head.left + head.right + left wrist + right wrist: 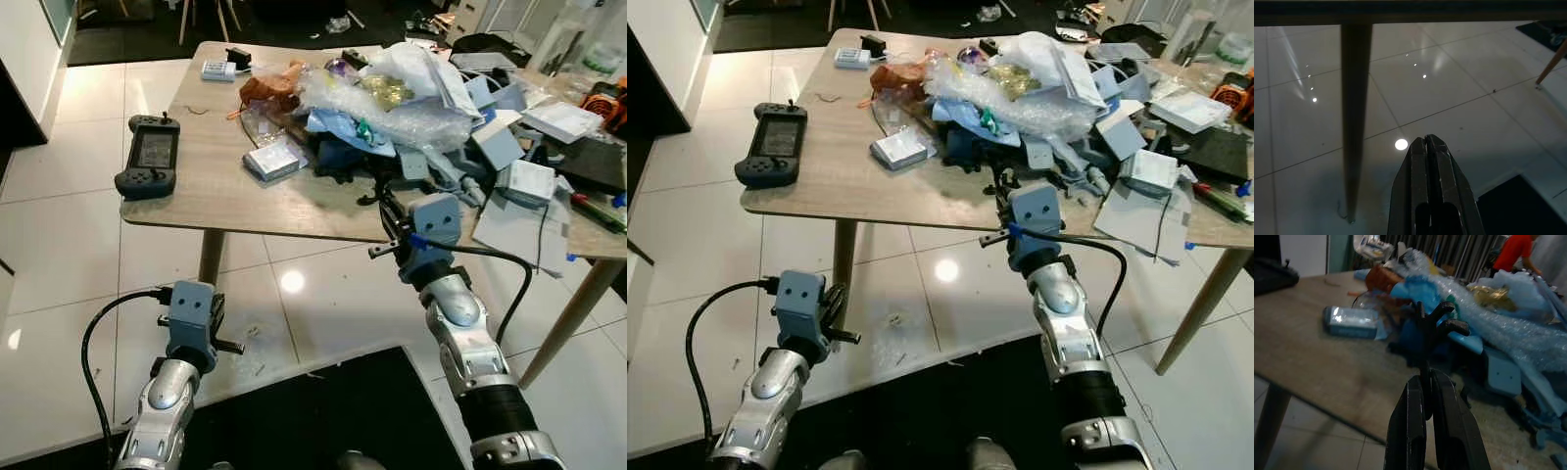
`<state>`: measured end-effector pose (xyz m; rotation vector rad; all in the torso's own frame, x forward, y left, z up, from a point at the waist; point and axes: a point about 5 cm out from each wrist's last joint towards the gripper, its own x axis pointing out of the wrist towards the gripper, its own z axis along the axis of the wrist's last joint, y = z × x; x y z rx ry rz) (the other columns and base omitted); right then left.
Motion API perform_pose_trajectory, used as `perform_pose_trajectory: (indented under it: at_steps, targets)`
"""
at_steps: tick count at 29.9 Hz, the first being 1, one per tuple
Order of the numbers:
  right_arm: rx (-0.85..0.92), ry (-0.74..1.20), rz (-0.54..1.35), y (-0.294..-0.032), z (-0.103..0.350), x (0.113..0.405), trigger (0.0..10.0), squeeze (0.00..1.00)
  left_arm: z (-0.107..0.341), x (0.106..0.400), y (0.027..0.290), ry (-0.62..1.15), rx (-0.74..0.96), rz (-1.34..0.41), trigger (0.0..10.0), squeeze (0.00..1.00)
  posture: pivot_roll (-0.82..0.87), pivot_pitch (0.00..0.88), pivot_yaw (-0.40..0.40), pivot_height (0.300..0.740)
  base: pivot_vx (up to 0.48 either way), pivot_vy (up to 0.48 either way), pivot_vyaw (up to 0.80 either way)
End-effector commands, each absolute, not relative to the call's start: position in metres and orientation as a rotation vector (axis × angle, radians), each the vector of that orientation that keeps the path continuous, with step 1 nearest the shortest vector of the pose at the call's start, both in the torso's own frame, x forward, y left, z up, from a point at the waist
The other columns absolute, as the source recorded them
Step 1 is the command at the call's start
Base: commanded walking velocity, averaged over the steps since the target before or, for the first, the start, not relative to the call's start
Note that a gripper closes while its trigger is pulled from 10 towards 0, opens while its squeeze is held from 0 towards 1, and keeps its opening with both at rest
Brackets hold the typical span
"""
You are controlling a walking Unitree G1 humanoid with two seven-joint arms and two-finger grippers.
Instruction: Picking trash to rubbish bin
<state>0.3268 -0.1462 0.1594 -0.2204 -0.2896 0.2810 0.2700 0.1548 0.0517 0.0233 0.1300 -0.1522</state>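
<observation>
A heap of trash covers the middle of the wooden table (216, 201): clear bubble wrap (392, 98), crumpled blue sheets (338, 132), an orange-brown wrapper (269, 88) and a small foil-wrapped pack (274, 159). My right gripper (384, 201) is at the table's near edge, just in front of the heap. It is shut on a thin black forked piece (1437, 320) that stands upright between its fingers. My left gripper (1425, 139) is shut and empty, held low below the table top near a table leg (1355, 122).
A handheld game console (149, 155) lies at the table's left end. Papers, white boxes (529, 181) and cables crowd the right side. White floor tiles lie under the table, a black mat (333, 411) at my feet. A person in a red shirt (1513, 252) stands beyond the table.
</observation>
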Motion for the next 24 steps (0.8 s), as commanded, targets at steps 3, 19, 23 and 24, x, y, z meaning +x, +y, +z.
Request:
perform_pose_trajectory:
  at_steps: [3, 19, 23, 24]
  targets:
    - [-0.207, -0.166, 0.321, -0.139, 0.135, 0.318, 10.0, 0.00, 0.044, 0.265, 0.152, 0.144, 0.016, -0.149, 10.0, 0.00, -0.04, 0.076, -0.065, 0.740, 0.000, 0.000, 0.00]
    - [-0.156, -0.014, 0.258, -0.144, 0.098, 0.303, 10.0, 0.00, 0.047, 0.266, 0.155, 0.119, 0.025, -0.114, 10.0, 0.00, -0.02, 0.064, -0.068, 0.740, 0.000, 0.000, -0.35]
    - [-0.149, 0.015, 0.268, -0.141, 0.091, 0.299, 10.0, 0.00, 0.047, 0.266, 0.153, 0.115, 0.018, -0.111, 10.0, 0.00, -0.01, 0.064, -0.069, 0.740, 0.000, 0.000, -0.80]
    - [-0.148, 0.019, 0.269, -0.140, 0.090, 0.298, 10.0, 0.00, 0.048, 0.266, 0.152, 0.114, 0.018, -0.111, 10.0, 0.00, -0.01, 0.064, -0.069, 0.740, 0.000, 0.000, -0.80]
